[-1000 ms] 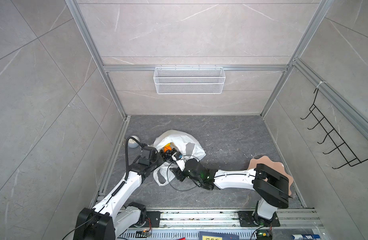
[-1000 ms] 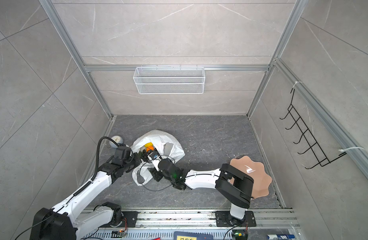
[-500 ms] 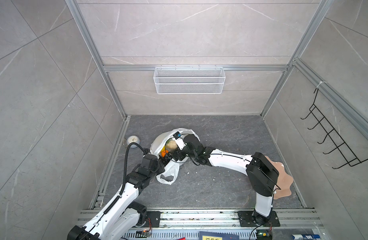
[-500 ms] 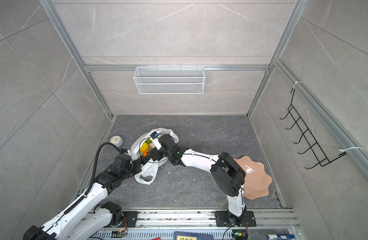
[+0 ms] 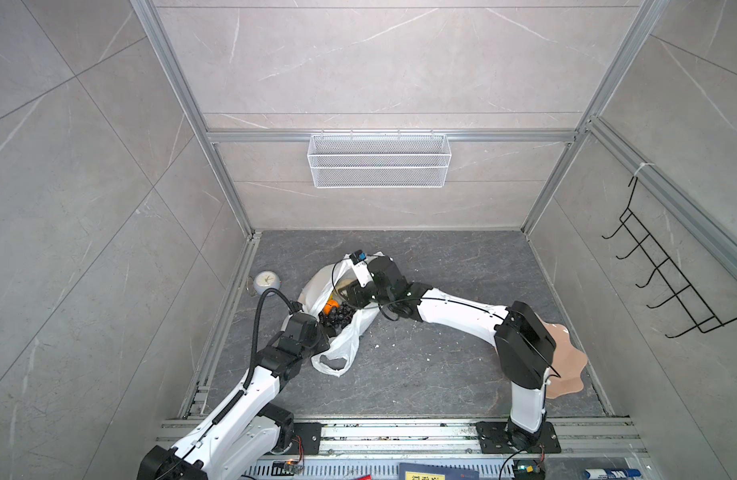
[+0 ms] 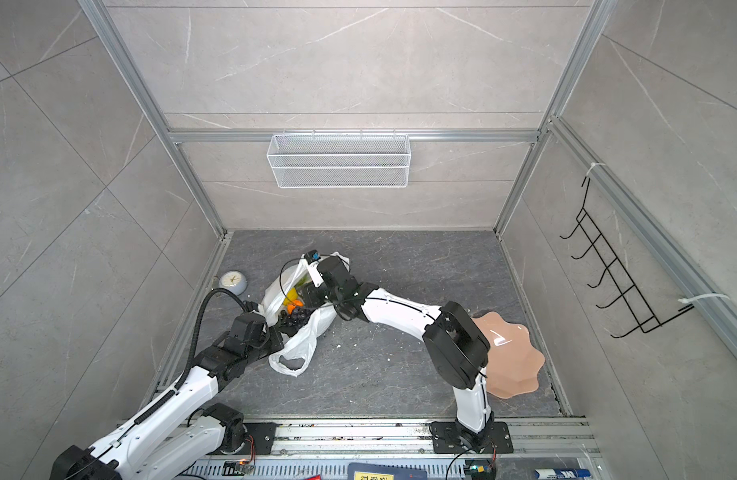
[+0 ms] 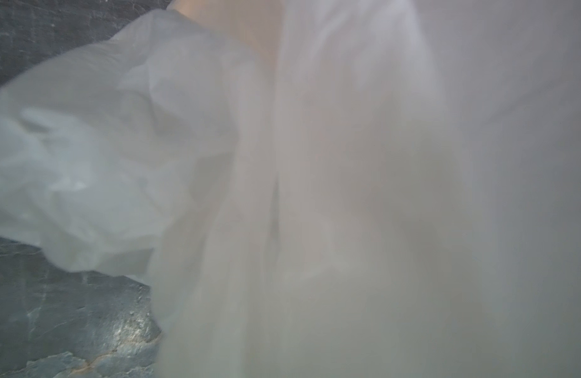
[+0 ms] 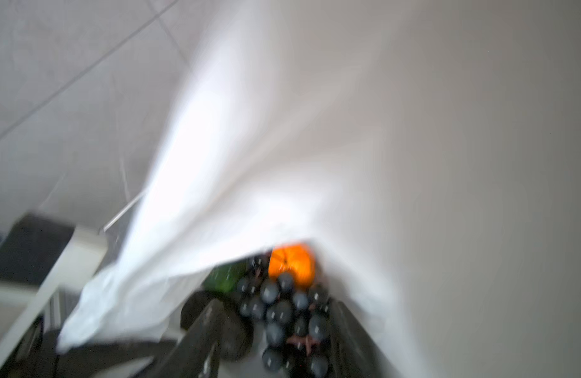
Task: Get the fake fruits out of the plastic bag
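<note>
1. Right gripper (image 8: 272,307), inside the thin translucent white plastic bag (image 5: 346,337), has its jaws apart either side of the dark plastic grape bunch (image 8: 281,330); blur hides whether they clamp it.
2. Left gripper (image 6: 277,337), closed, pinches the bag's rim.
3. A round orange plastic fruit (image 8: 292,265) touches the grapes, inside the bag.
4. The bag lies near the small round grey clock (image 5: 267,282).

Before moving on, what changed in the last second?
Right gripper swung from the near side of the plastic bag to its far edge; left gripper, shut on the bag, retreated toward the base, stretching it open. Orange and grape bunch still inside. Clock, pink plate unmoved.
</note>
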Robot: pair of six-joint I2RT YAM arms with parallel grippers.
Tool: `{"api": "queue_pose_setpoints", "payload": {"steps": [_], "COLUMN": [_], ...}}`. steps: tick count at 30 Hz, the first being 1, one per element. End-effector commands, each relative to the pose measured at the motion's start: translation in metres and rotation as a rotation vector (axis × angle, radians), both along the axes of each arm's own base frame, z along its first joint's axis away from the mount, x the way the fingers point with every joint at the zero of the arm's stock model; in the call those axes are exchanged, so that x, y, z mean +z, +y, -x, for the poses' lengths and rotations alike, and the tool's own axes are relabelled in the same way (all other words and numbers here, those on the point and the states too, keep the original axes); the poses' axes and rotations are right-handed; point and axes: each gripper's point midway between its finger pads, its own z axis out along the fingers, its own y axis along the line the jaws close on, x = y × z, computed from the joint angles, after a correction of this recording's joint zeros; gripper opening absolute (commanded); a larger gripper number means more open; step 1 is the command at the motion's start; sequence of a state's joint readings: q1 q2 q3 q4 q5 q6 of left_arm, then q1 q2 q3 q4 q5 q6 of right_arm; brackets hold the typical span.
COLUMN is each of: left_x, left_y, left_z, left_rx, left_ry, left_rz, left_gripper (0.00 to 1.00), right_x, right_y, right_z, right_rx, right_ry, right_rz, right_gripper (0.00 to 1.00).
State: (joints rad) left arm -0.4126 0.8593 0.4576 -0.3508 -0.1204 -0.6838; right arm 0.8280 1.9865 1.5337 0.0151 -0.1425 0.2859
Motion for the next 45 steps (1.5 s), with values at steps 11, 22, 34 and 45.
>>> {"api": "queue_pose_setpoints", "payload": {"steps": [11,22,34,45], "left_x": [0.019,0.027,0.021,0.025], "left_y": [-0.013,-0.032,-0.034,-0.038], "left_z": [-0.007,-0.033,-0.032,-0.022], "left_rx": [-0.092,-0.172,-0.211,-0.268], "left_ry": [-0.232,-0.23,-0.211,-0.275], "left_rz": [0.07,0.04,0.007,0.028], "left_gripper": [0.0,0.0,0.0,0.0], "right_x": [-0.103,-0.045,-0.041,-0.061], "right_y": [-0.013,-0.056,-0.207,-0.355], "right_z": [-0.082,-0.046,0.03,0.113], "right_rx": [-0.078,-0.143,-0.49,-0.847], "right_ry": [0.336,0.224,0.245,0.403], "right_rz": [-0.062,-0.026,0.346,0.7], "right_gripper": [0.45,0.68,0.71,0.67]}}
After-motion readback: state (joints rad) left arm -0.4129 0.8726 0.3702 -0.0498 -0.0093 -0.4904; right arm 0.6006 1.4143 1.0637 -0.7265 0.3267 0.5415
